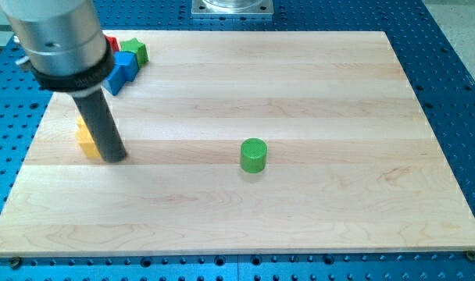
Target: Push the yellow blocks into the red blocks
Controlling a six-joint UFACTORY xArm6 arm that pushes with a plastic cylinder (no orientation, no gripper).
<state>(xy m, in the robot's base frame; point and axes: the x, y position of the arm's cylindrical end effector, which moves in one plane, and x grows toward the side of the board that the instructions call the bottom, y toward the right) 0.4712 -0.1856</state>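
Observation:
My tip [115, 158] rests on the board at the view's left, touching the right side of a yellow block [85, 141]. The rod hides much of that block, so its shape is unclear. A red block [111, 42] peeks out at the view's top left, mostly hidden behind the arm's body. No other yellow or red block shows; the arm may hide some.
A blue block [122, 70] and a green star-shaped block [133, 50] sit beside the red block at the top left. A green cylinder [253, 154] stands near the board's middle. The wooden board [316, 94] lies on a blue perforated table.

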